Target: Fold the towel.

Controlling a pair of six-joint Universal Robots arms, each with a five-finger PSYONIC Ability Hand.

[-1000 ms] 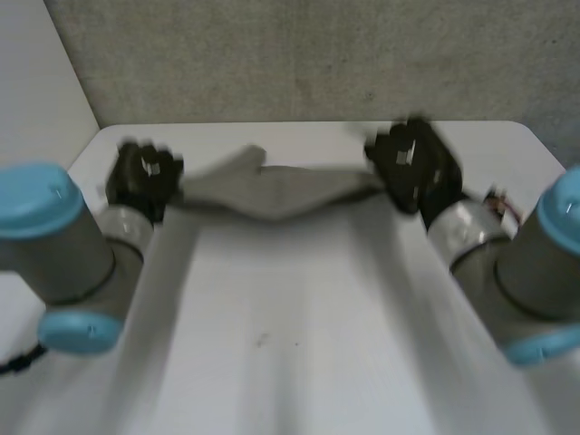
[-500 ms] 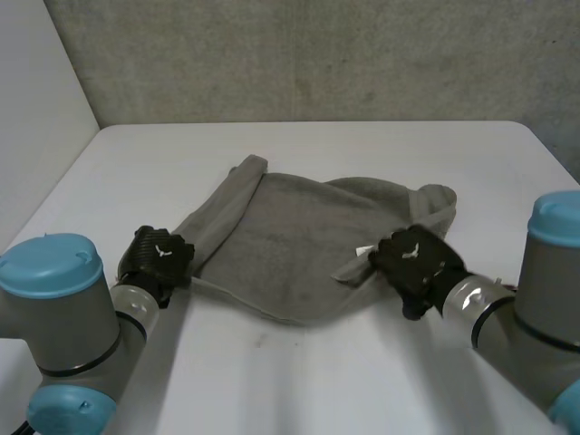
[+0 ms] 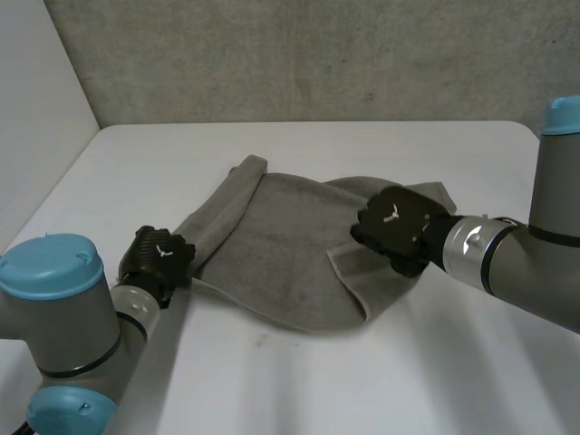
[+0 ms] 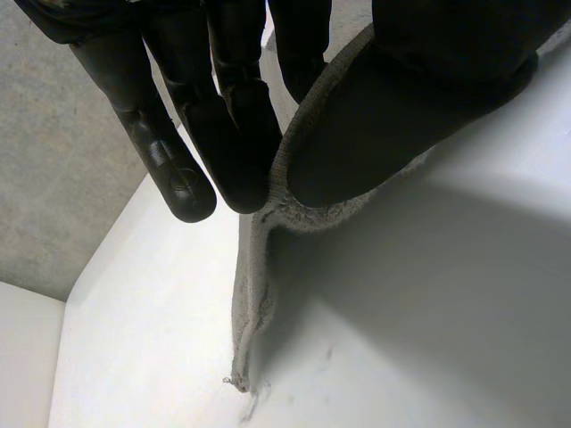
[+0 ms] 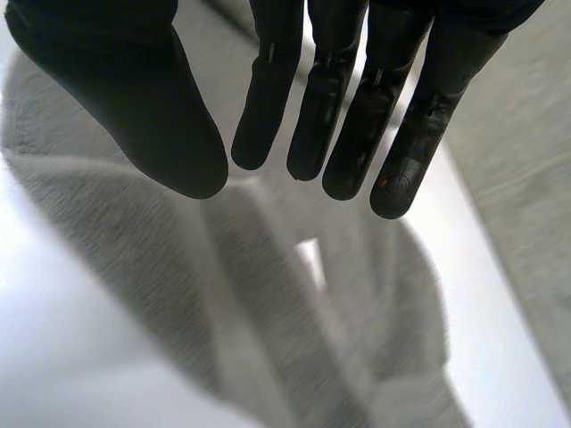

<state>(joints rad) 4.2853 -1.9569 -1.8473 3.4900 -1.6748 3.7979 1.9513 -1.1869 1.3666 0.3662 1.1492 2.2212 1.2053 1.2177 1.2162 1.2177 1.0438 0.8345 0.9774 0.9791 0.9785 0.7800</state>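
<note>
Okay, left hand (image 3: 157, 256) was clamped on the towel (image 3: 272, 249). Its thumb pressed against the fingers (image 4: 234, 134), with the cloth's edge pinched between them at a corner. From that pinch the grey towel spread away over the table (image 3: 344, 381), rumpled but mostly lying flat. Right hand (image 3: 391, 227) sat above the towel's far side, with straight fingers only a little way off the thumb, holding nothing. Cloth lay under its fingertips, and a turned-over flap was just beside its palm. Couldn't tell if it touched the cloth. Hands were well apart, with the towel between them.
</note>
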